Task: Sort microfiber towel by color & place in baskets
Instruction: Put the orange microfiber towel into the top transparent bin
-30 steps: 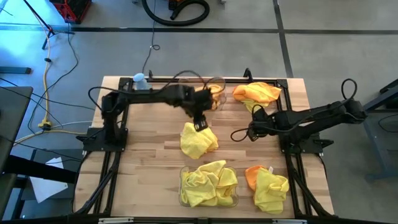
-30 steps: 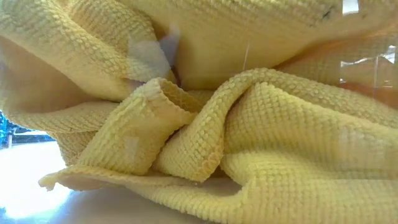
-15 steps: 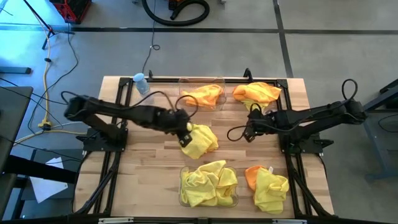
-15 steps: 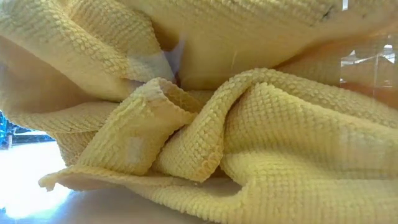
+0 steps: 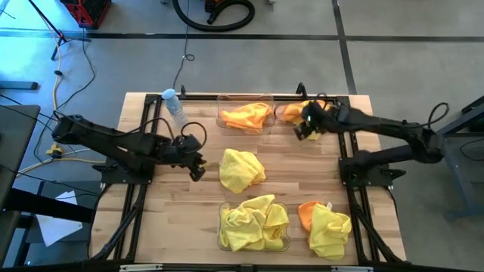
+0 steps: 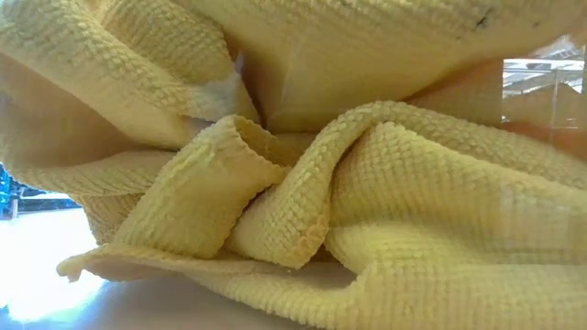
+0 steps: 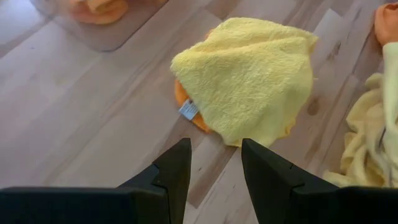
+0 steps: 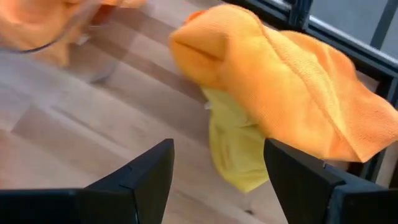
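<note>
My left gripper point(image 5: 198, 168) point(image 7: 216, 163) is open, well above the table just left of a crumpled yellow towel point(image 5: 242, 168) point(image 7: 249, 74) that lies on the wood with an orange towel's edge point(image 7: 186, 109) showing under it. My right gripper point(image 5: 306, 128) point(image 8: 217, 174) is open near the far right corner, beside a pile with an orange towel point(image 5: 311, 112) point(image 8: 298, 87) draped over a yellow one point(image 8: 233, 149). The far basket point(image 5: 246, 115) holds an orange towel. The near basket point(image 5: 254, 224) holds yellow towels, which fill the low view point(image 6: 367, 183).
A mixed orange and yellow pile point(image 5: 325, 227) lies near the right front corner. A small water bottle point(image 5: 172, 102) stands at the far left. A black frame rail point(image 5: 249, 96) runs along the far edge. Bare wood lies between the middle towel and my right arm.
My left gripper has drawn back from over the middle yellow towel toward the table's left edge, and the towel has stayed on the wood. My right gripper has moved from the table's middle toward the far edge, ending beside the orange-topped pile.
</note>
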`<control>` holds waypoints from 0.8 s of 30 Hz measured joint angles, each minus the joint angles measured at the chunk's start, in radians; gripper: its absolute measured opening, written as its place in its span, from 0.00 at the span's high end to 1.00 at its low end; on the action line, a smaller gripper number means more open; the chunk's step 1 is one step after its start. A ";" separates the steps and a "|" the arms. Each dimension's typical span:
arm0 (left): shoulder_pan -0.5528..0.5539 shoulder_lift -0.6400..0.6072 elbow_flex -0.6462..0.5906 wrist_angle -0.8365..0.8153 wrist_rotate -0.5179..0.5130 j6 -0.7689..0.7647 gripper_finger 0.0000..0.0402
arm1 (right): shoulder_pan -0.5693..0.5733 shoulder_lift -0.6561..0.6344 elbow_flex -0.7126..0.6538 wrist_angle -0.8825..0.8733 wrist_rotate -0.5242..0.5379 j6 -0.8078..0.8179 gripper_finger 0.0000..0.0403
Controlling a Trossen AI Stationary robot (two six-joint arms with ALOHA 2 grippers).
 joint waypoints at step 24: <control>0.026 -0.166 -0.092 -0.009 0.027 0.169 0.68 | -0.322 0.495 0.226 -0.006 -0.174 -0.270 0.58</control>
